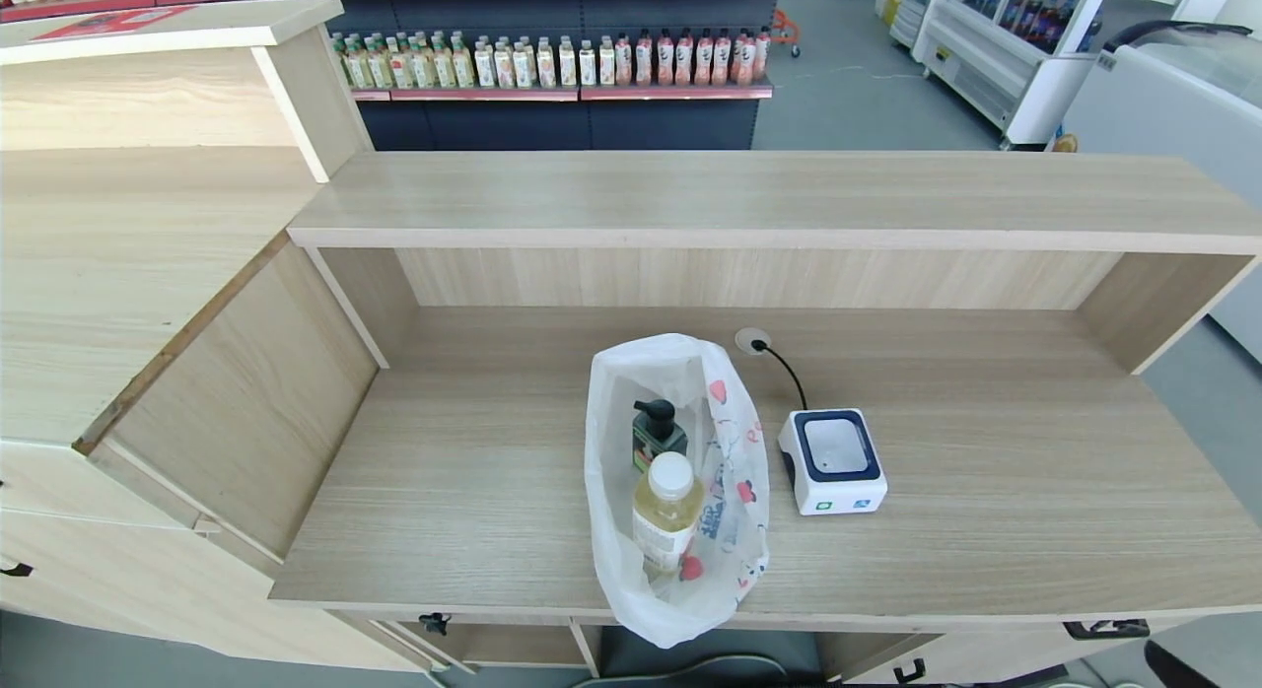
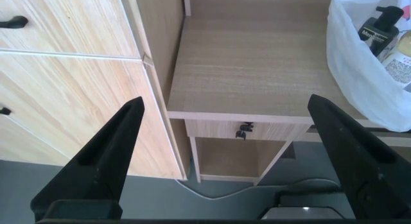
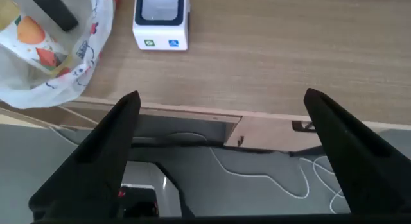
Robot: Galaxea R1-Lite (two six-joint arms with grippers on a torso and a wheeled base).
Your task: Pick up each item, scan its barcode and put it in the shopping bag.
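left end effector [image 2: 228, 161]: spread wide, holding nothing | right end effector [image 3: 223, 158]: spread wide, holding nothing

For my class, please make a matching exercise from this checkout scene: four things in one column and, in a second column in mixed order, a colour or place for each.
Column one
1. shopping bag
2. pump bottle
3. scanner
4. white-capped bottle

Column two
A. white box with a dark-framed window, a black cable running from it
B. yellowish liquid, inside the bag, nearer the front edge of the counter
C. dark with a black pump head, inside the bag, farther back
D. white plastic with red prints, open at the top

Pairs: 1-D, 2-C, 3-A, 4-B
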